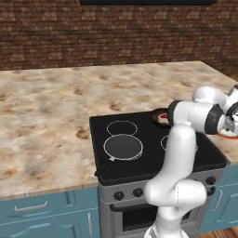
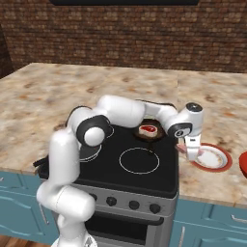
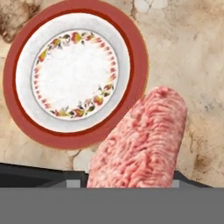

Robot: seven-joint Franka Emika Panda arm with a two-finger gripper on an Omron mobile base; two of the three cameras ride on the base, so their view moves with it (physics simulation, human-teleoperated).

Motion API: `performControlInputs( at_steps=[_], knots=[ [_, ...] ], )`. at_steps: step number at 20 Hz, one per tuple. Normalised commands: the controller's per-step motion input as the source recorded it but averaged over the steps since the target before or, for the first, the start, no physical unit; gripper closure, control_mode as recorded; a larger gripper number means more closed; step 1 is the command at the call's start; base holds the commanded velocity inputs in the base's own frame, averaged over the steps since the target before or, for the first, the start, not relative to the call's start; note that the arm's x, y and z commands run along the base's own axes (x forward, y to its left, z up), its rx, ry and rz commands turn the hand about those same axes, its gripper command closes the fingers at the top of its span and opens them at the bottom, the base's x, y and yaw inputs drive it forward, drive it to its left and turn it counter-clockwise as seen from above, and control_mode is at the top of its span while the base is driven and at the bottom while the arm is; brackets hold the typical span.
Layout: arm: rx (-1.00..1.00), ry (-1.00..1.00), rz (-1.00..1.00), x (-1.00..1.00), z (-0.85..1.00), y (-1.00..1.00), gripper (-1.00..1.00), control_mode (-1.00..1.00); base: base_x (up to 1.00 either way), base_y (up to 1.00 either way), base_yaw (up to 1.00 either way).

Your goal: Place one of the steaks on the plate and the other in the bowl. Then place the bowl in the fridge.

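Observation:
My gripper (image 2: 192, 147) is shut on one steak (image 3: 140, 144), a pink-red slab that hangs from the fingers just above the counter. It sits at the near left edge of the plate (image 2: 214, 158), a red-rimmed white dish with a flower ring (image 3: 74, 74). The steak shows between the fingertips in the hand view. The other steak (image 2: 148, 129) lies in a dark pan (image 2: 143, 136) at the back of the stove. A red curve at the right edge is the bowl (image 2: 244, 165). The fridge is out of view.
The black stove top (image 2: 140, 161) with its ring burners lies left of the plate. Marble counter (image 2: 58, 91) spreads on both sides, with a brick wall (image 2: 120, 34) behind. Blue cabinet fronts (image 1: 42, 214) run below the counter. My arm reaches across the stove.

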Motion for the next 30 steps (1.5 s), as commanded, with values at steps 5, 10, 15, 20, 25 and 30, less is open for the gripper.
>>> performControlInputs(
  at_steps=[5,10,15,20,25,30],
  knots=[
    [0.00,0.00,0.00,0.27,-0.15,-0.26,1.00,-1.00,0.00,0.00,0.00],
    [0.00,0.00,0.00,0.16,-0.32,-0.18,1.00,-1.00,0.00,0.00,0.00],
    [0.00,0.01,0.00,0.16,-0.33,-0.17,1.00,-1.00,0.00,0.00,0.00],
    [0.00,0.01,0.00,0.19,-0.35,-0.20,1.00,-1.00,0.00,0.00,0.00],
    [0.00,0.00,-0.03,0.16,-0.17,-0.15,1.00,-1.00,0.00,0.00,0.00],
    [0.00,0.00,-0.25,0.06,-0.01,-0.30,1.00,-1.00,0.00,0.00,0.00]
  ],
)
